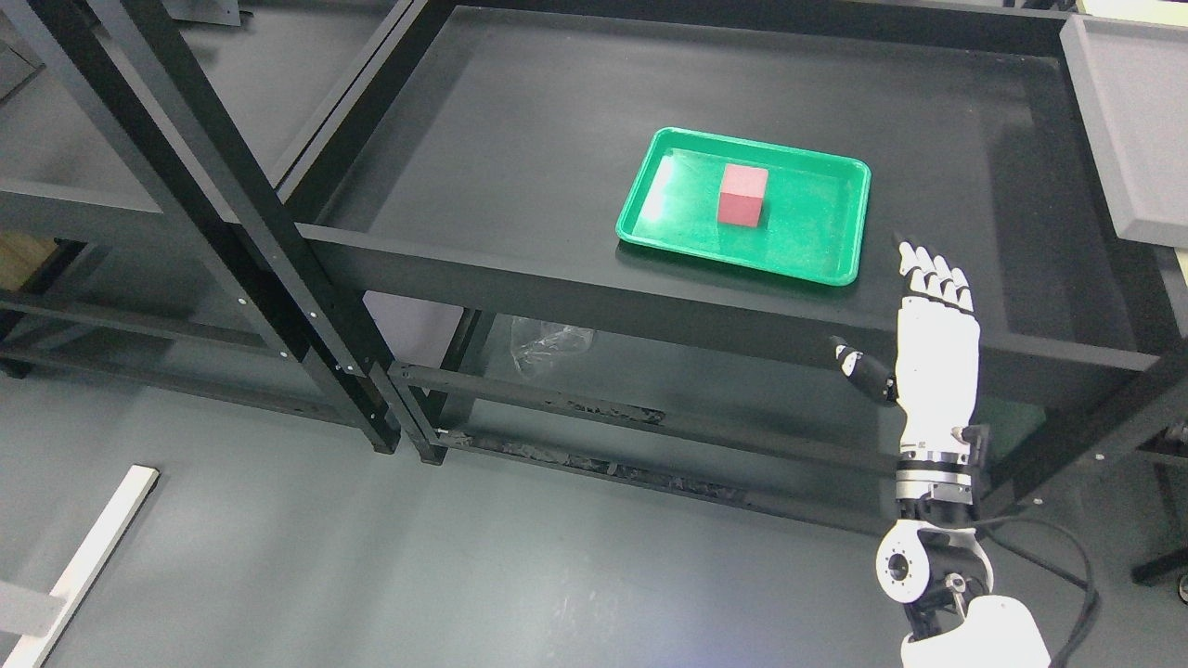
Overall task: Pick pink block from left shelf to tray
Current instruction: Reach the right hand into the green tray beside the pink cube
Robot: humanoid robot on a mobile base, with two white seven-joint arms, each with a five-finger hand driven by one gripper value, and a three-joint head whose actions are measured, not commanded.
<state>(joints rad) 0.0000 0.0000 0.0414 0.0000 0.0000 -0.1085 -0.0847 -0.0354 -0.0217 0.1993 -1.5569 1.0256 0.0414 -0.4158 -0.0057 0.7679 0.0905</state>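
A pink block [742,195] stands inside the green tray [817,250], near the tray's middle, on the black shelf top [520,148]. My right hand [914,306] is raised at the shelf's front edge, right of the tray and clear of it. Its fingers [933,276] are stretched out straight and the thumb [863,369] sticks out to the left; it holds nothing. The left arm is out of the picture.
A second black shelf frame [186,186] stands to the left, with slanted posts. A grey panel [1132,121] juts in at the upper right. Crumpled clear plastic [548,339] lies under the shelf. A white strip [93,557] lies on the floor at lower left.
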